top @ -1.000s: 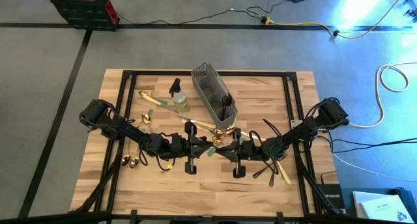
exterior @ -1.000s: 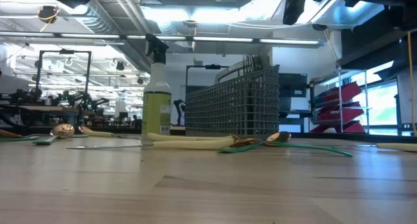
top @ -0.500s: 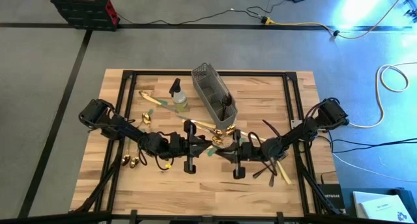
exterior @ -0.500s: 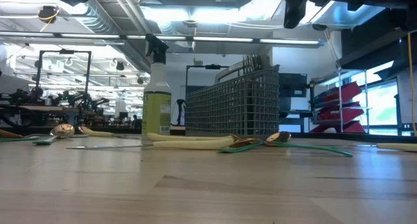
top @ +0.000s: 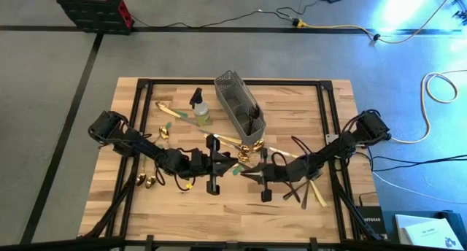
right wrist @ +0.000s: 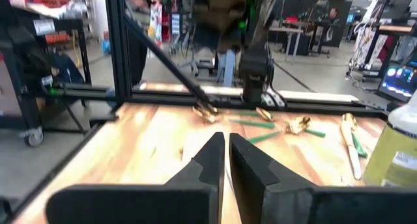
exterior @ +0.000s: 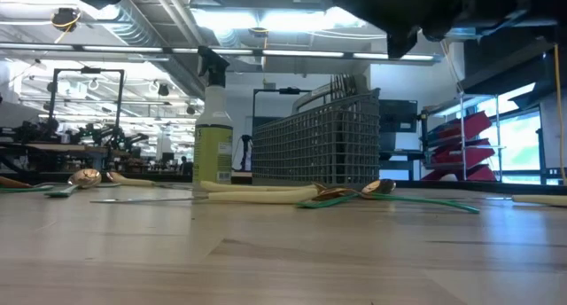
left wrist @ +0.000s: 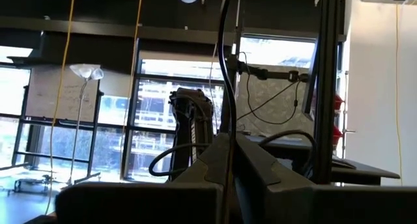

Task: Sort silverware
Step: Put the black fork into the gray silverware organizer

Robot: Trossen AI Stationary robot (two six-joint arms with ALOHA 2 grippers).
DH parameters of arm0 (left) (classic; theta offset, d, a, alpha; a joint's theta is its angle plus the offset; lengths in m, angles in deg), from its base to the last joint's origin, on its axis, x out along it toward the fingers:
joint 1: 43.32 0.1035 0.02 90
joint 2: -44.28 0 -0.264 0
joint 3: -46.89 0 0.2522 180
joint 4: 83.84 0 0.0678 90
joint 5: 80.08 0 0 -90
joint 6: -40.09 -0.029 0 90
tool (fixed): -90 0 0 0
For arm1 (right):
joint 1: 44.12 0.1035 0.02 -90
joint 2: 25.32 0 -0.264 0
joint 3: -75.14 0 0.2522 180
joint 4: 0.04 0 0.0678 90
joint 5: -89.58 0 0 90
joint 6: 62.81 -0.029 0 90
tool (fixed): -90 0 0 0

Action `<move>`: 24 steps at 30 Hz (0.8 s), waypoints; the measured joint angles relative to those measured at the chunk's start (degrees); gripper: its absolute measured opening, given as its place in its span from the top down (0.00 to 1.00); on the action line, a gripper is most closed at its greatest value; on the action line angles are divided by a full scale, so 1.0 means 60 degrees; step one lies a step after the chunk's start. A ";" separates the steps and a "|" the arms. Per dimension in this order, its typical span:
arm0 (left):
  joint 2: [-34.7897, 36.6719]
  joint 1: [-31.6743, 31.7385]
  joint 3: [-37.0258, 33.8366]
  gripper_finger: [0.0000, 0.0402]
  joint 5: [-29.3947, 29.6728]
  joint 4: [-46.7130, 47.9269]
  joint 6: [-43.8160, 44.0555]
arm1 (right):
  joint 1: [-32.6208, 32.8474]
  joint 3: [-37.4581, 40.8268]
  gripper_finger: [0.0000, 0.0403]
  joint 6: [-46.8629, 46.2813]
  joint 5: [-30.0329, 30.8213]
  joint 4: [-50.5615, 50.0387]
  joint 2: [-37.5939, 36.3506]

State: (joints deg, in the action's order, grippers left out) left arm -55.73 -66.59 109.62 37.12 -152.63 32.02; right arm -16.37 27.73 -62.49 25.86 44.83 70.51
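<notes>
Right now your silverware (top: 219, 141) lies scattered across the middle of the worktop (top: 131, 98), with none of it in either gripper. The left gripper (top: 232, 162) hangs over the centre of the worktop with its fingers (left wrist: 215, 160) pressed together on nothing, pointing tilted upward across the room. The right gripper (top: 246, 176) sits just beside it, a little nearer the front edge, its fingers (right wrist: 212, 157) also closed and empty, aimed along the worktop toward the left edge.

You have a cream-handled piece (exterior: 257, 194) lying flat in front of the spray bottle (exterior: 213, 128), and a green-handled gold spoon (exterior: 416, 199) resting near the wire-mesh caddy (top: 239, 109). The caddy stands toward the back edge, with dark handles standing in its near end. The bottle stands just left of it.

More gold pieces (top: 166, 131) lie near the left edge, with two gold spoon bowls (top: 146, 181) closer to the front-left corner. Dark and cream pieces (top: 310, 189) cross each other by the right edge, under the right arm.
</notes>
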 joint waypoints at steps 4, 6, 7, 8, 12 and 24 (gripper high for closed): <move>0.0000 0.0000 -0.0004 1.00 0.0000 0.0108 -0.0006 | -0.0002 0.0000 0.98 0.0000 0.0000 -0.0591 -0.0007; -0.0004 0.0000 -0.0004 1.00 0.0000 0.0153 0.0016 | -0.0002 0.0000 0.98 0.0000 0.0000 -0.0859 -0.0011; -0.0004 0.0000 -0.0004 1.00 0.0000 0.0157 0.0024 | -0.0002 -0.0004 0.98 0.0000 0.0000 -0.0999 -0.0015; -0.0004 0.0000 -0.0004 1.00 0.0000 0.0157 0.0024 | -0.0005 -0.0004 0.98 0.0000 0.0000 -0.1131 -0.0015; -0.0007 0.0000 -0.0007 1.00 0.0000 0.0160 0.0021 | -0.0005 -0.0006 0.98 -0.0002 0.0000 -0.1573 -0.0018; -0.0015 0.0035 -0.0014 1.00 0.0007 0.0636 -0.0004 | -0.0005 -0.0011 0.98 0.0000 0.0000 -0.1893 -0.0022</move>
State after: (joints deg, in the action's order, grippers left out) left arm -55.81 -66.38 109.53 37.17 -148.81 32.00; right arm -16.40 27.66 -62.49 25.86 33.47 70.38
